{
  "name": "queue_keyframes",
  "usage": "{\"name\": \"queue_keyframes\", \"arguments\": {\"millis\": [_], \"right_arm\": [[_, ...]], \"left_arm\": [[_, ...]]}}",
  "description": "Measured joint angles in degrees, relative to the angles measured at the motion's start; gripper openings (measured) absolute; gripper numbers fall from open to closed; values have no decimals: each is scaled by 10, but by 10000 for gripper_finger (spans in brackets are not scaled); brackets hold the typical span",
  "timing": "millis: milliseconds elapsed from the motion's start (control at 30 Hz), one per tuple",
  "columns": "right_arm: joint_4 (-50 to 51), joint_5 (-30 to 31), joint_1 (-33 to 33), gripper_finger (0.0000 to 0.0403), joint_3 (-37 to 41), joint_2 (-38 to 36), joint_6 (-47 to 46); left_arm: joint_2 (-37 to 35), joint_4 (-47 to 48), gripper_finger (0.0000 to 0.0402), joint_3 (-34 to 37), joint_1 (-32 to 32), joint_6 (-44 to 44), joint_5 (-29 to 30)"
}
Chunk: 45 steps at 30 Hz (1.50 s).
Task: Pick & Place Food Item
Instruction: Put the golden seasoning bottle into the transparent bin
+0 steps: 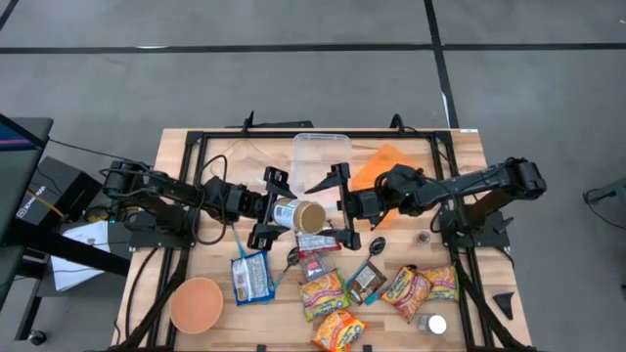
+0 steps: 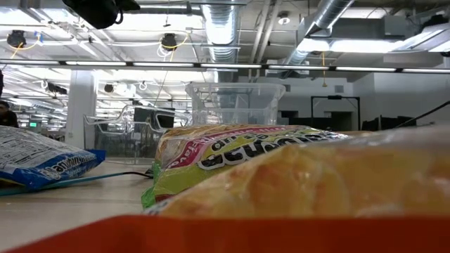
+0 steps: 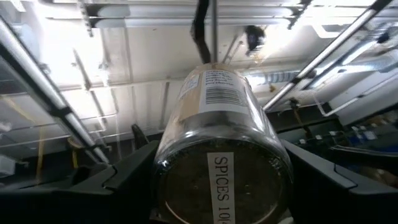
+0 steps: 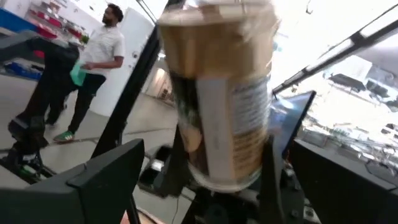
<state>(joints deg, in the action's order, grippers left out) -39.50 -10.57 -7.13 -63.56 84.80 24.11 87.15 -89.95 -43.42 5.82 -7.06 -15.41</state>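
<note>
The spice jar hangs above the table's middle, lying sideways, clamped at its base in my left gripper. My right gripper sits at its lid end, jaws spread apart, not gripping.

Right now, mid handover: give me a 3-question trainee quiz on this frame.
1. True or false: the spice jar is standing upright on the table.
2. Which gripper grips the jar? A) left gripper B) right gripper C) neither
3. Fill in: the clear plastic container sits at the table's ____ edge in the high view, behind both grippers.

Key
1. False: it lies sideways in the air between the arms.
2. A: the left gripper's fingers clamp it; the right gripper's fingers stand open on either side of its other end.
3. Far.
</note>
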Motion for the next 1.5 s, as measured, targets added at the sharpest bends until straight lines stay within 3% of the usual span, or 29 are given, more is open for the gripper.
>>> {"name": "queue_keyframes", "arguments": {"millis": [367, 533, 700, 867, 1500], "right_arm": [[-30, -1, 3, 399, 0, 0, 10], [-42, -1, -3, 399, 0, 0, 18], [-42, -6, 1, 399, 0, 0, 14], [-43, -10, 1, 399, 0, -1, 14], [-11, 1, 3, 399, 1, 0, 9]], "left_arm": [[0, 17, 273, 0, 12, -10, -9], [3, 22, 273, 0, 14, -63, -8], [16, 16, 273, -2, 17, -168, -6], [29, 20, 273, -9, 15, -204, -11], [20, 49, 273, -27, 14, -209, -20]]}}
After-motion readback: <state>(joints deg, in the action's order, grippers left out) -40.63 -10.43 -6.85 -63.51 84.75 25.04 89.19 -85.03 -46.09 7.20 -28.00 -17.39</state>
